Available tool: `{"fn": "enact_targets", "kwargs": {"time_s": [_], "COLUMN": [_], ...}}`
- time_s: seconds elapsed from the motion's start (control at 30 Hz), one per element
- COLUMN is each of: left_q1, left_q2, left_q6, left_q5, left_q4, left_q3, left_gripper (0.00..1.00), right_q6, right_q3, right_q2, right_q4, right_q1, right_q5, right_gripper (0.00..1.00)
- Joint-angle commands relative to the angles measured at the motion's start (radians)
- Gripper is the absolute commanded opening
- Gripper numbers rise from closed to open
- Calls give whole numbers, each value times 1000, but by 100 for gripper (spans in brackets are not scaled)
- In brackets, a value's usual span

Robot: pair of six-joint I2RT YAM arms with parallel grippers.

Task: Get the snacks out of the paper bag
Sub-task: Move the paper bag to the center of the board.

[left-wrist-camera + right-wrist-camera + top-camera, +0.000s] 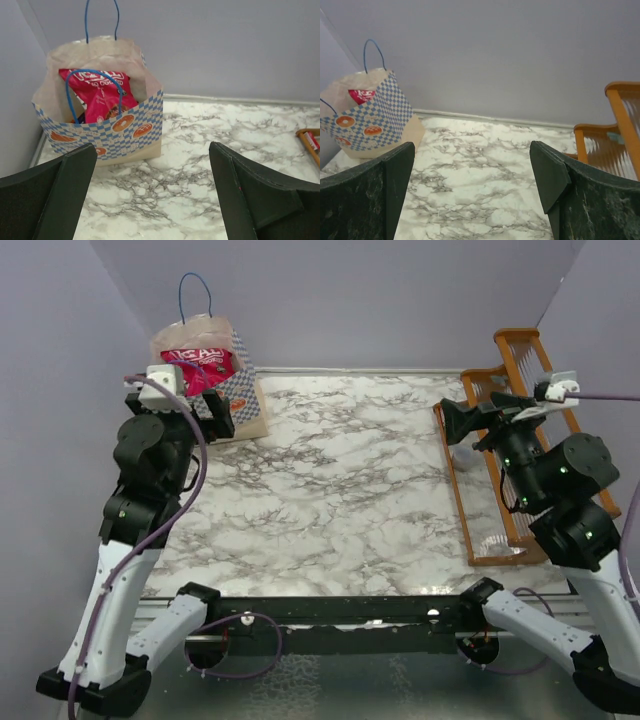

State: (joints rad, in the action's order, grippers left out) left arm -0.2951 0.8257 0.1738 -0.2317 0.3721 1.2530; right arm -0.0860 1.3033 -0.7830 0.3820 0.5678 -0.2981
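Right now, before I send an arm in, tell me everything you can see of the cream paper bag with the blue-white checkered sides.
The cream paper bag stands mouth-up and open in the far left corner of the marble table, near the walls. Its checkered face carries orange-red doughnut logos above a plain cream band. Two thin blue cord handles rise from the rim. A pink-red shiny packet pokes out inside. Nothing grips it.

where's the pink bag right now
Top view: the pink bag sits inside the paper bag at the table's far left corner, just beyond the left gripper.
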Motion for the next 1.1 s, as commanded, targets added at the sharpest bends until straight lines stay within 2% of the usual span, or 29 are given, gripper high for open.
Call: {"fn": "enact_targets", "kwargs": {"time_s": [0.0, 0.27, 0.43, 0.6, 0.7, 0.83, 1.07], "left_q1": [-15, 8, 101, 194, 241, 287, 308], "left_q2": [91, 263, 330, 382, 423, 461, 493], "left_q6": [15, 55, 140, 248, 348, 522, 771], "left_q5": [29, 99, 181, 133, 67, 9, -9], "left_q4": [-31, 14, 46, 68, 118, 147, 128], "left_q3": [-2, 54, 103, 170, 241, 304, 347], "left_gripper": [99, 99, 99, 99, 99, 93, 90], "right_q6": [-71, -88, -103, -116, -121, -125, -127], "right_q3": [-31, -115, -160, -171, -178, -178, -186], "right_q2": [-60, -134, -145, -143, -139, -140, -125], "right_q4": [3, -49, -60, -66, -84, -91, -94], "right_q1": [-47, -101, -116, -122, -124, -126, -127], "right_q5": [73, 265, 356, 393, 424, 440, 430], "right_gripper": [99, 99, 99, 99, 99, 99, 99]}}
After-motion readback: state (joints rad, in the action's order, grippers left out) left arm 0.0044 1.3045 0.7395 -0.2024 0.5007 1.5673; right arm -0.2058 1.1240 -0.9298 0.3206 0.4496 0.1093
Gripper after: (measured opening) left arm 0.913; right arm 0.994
